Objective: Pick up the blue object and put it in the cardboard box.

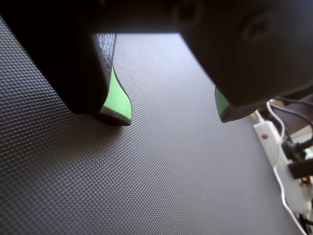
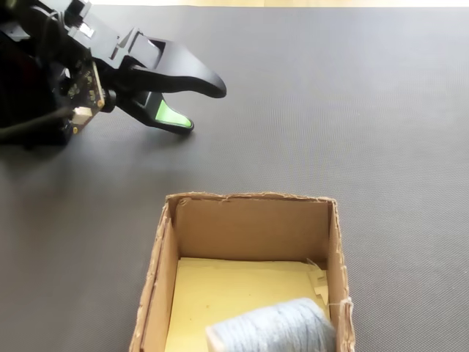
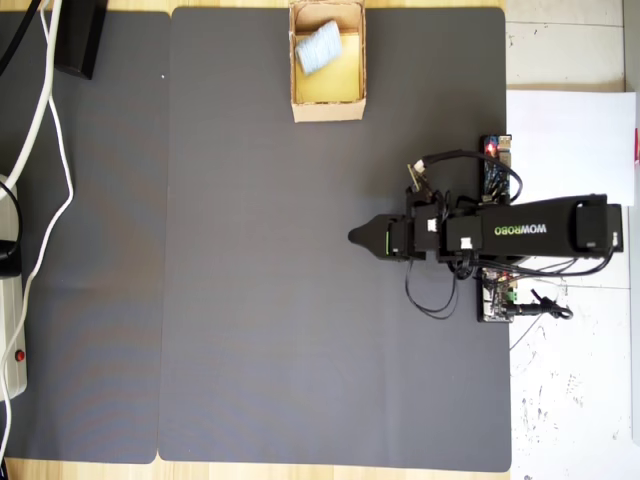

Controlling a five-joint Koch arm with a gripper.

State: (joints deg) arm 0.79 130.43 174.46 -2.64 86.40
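Gripper (image 2: 201, 106) hangs spread and empty over the mat (image 3: 250, 300); roll (image 3: 318, 48) lies in box (image 3: 328, 108) at 11 o'clock overhead, so the task looks done.

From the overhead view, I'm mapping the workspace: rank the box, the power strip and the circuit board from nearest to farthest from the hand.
1. Circuit board, right of the hand.
2. Box, top of mat.
3. Power strip, far left edge.
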